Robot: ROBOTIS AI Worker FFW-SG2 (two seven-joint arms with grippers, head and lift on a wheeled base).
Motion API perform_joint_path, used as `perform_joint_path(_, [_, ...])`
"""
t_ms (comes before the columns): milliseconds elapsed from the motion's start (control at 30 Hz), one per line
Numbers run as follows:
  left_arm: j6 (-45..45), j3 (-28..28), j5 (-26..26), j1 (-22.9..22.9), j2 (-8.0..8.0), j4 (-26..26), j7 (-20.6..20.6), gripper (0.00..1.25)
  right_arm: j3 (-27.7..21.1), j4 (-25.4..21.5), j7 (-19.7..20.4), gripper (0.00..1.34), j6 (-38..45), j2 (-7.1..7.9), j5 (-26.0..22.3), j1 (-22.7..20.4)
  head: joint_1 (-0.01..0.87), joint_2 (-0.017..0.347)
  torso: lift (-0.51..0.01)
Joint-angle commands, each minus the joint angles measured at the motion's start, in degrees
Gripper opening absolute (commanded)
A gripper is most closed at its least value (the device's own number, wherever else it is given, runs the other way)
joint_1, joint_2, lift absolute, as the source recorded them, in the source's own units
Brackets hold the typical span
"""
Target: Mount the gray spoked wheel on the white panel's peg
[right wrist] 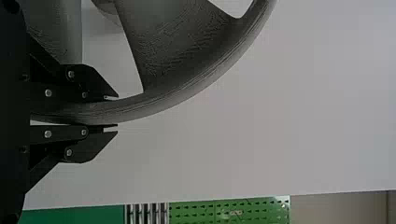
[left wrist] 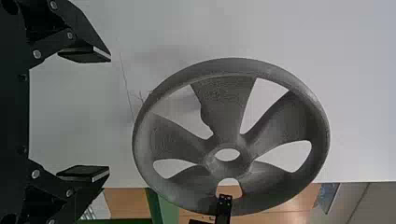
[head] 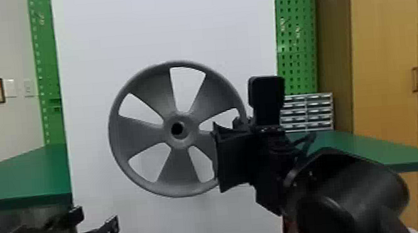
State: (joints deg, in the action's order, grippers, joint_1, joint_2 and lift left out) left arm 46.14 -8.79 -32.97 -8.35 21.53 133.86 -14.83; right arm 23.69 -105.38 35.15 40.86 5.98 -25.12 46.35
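Two grippers are in your view. Your right gripper (head: pixel 228 137) has its jaws closed on the right side of the gray spoked wheel (head: pixel 138 130), one finger on each face of the rim's wall. The wheel stands upright before the white panel (head: pixel 85 99). Your left gripper (head: pixel 95 220), near and left, has its jaws wide apart and holds nothing. Far right, you have a small-drawer cabinet (head: pixel 306 112) by the green tabletop (head: pixel 382 149), and a wooden cupboard (head: pixel 385 57) with doors closed; contents of both are hidden.
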Motion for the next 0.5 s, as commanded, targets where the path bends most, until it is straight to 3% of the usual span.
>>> perform_joint_path(0, [0.0, 0.1, 0.0, 0.0, 0.00, -0.1, 0.1, 0.85, 0.0, 0.0, 0.0, 0.12, -0.1, 0.00, -0.1, 0.1, 0.091, -0.008, -0.483])
perform_joint_path(467, [0.0, 0.2, 0.0, -0.3, 0.00, -0.2, 0.0, 0.85, 0.0, 0.2, 0.0, 0.12, -0.3, -0.09, -0.5, 0.1, 0.091, -0.008, -0.483])
